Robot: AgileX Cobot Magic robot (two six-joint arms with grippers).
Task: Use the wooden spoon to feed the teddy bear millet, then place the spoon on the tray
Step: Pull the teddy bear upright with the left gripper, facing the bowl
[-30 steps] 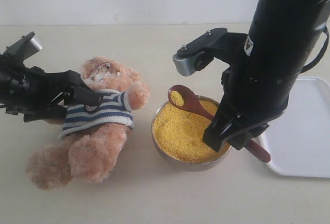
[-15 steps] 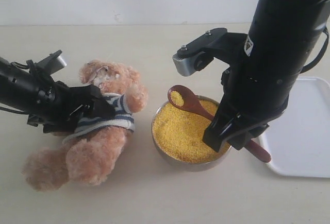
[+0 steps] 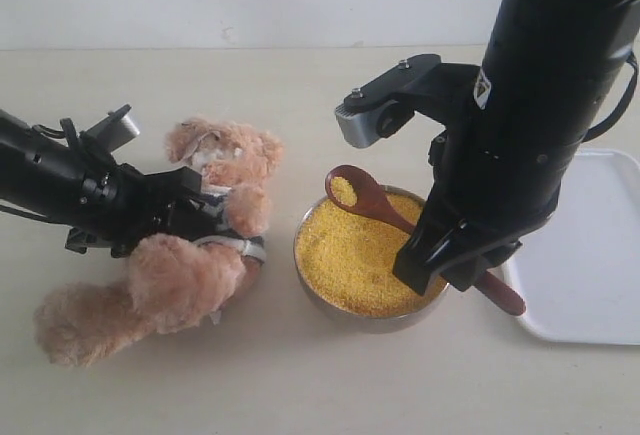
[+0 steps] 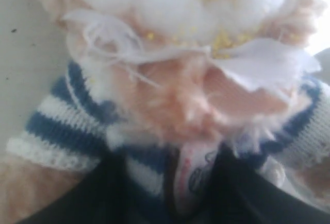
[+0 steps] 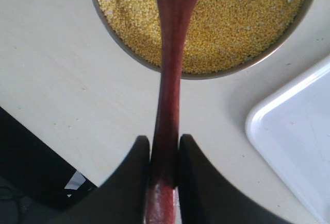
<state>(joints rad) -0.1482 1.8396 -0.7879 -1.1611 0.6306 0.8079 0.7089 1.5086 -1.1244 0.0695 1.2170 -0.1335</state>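
The left end effector has come in low from the side and its dark fingers are pinched into the striped shirt of the teddy bear. A fold with the chest badge is squeezed between them, so I read it as a closed hold on the bear's torso. The bear lies tilted on the worktop, just left of the metal bowl, head toward the back.

The right end effector is clamped narrow on the thin handle of the wooden spoon. The spoon's round end sits over the bowl's left rim with a little millet in it.

To me this is the feeding step: a scoop loaded, the bear being readied. Next, the spoon needs carrying level across to the bear's muzzle without spilling. The white tray waits at the right.
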